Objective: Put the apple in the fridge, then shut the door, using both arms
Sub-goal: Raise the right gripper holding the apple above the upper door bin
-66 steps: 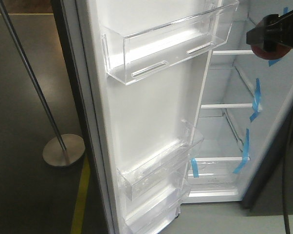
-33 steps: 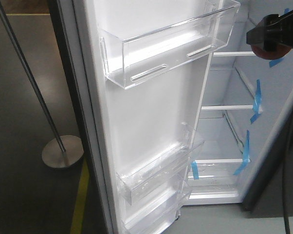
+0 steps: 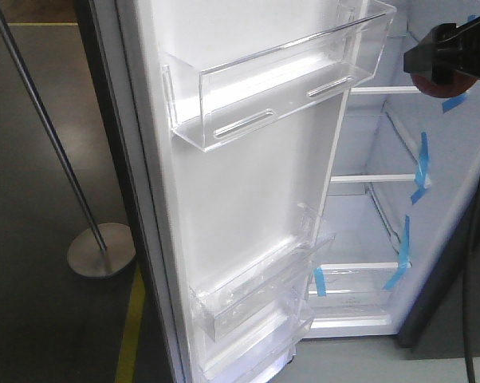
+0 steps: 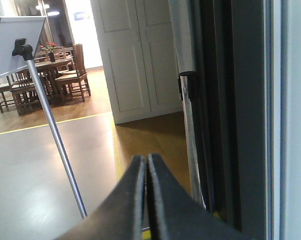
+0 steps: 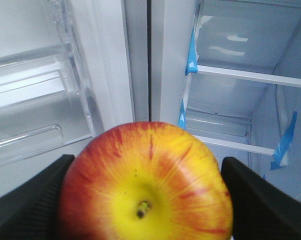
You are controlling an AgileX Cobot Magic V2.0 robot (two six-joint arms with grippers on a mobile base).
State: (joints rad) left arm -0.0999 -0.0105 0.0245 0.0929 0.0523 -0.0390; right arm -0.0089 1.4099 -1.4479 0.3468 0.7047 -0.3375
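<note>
Clearly the door (image 3: 248, 183) stands wide open, its white inner face turned to the front camera and its dark outer edge running down the left of it. An upper bin (image 3: 280, 80) of clear plastic juts from that face toward the cavity, and its right end comes near the right gripper (image 3: 451, 56); lower bins (image 3: 256, 295) jut out likewise near the bottom. To the right of the door the fridge (image 3: 360, 136) shows its white inside, with shelves (image 3: 375, 179) one above another, wide gaps between them and blue tape (image 3: 421, 163) at their right-hand ends. The right gripper is clamped on the apple (image 5: 145, 182), a black finger against each side, the stem toward the wrist camera. The apple is held in the air near the top visible shelf, with the hinge seam between door and cabinet straight behind it in the wrist view; whether it is within the cavity's front edge or just outside cannot be told. The left gripper (image 4: 144, 162) has its pads pressed flat together and sits outside the door, just beside the dark outer edge. Left of it lies a broad stretch of floor, crossed by a slanting pole (image 3: 49, 136) on a round base (image 3: 101, 250), near a yellow line (image 3: 128, 327).
</note>
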